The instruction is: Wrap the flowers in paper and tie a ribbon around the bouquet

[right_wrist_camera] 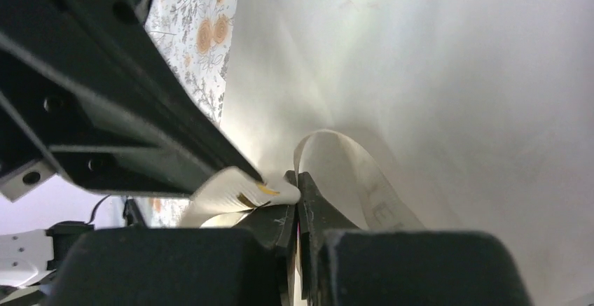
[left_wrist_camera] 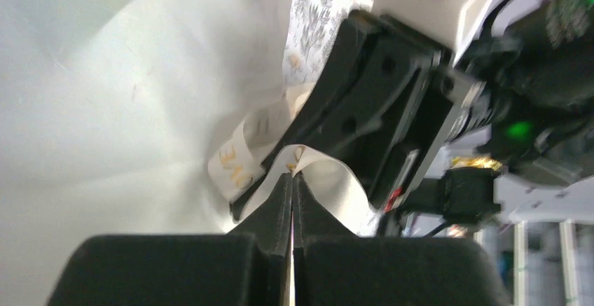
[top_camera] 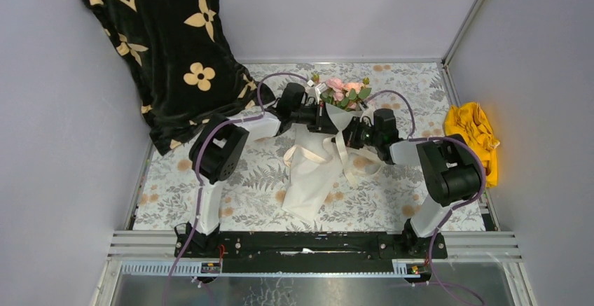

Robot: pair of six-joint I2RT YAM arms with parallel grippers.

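Plain grey walls (top_camera: 350,12) box in a worktop (top_camera: 392,194) covered with a leaf-patterned cloth. A black cloth (top_camera: 161,40) printed with cream flower shapes is draped at the far left, and a yellow cloth (top_camera: 473,134) lies bunched at the right edge. The bouquet (top_camera: 319,145) lies along the middle. Its paper (top_camera: 308,183) cone narrows toward the arms, and the pink flowers (top_camera: 343,90) spill out at the far end, so the cone's waist sits between the two arms where both can reach it.

The ribbon (right_wrist_camera: 357,173) passes around that waist, with its loose lengths trailing over the paper on either side. The left hand (left_wrist_camera: 292,176) is pinched fully closed on one stretch of ribbon, right at its fingertips. The right hand (right_wrist_camera: 298,180) is likewise clamped on another stretch, and a curl of ribbon stands up beside it. The two hands are nearly touching above the paper. Each seems to hold one end so the strands can be crossed and drawn snug. The tie looks under way but not finished.
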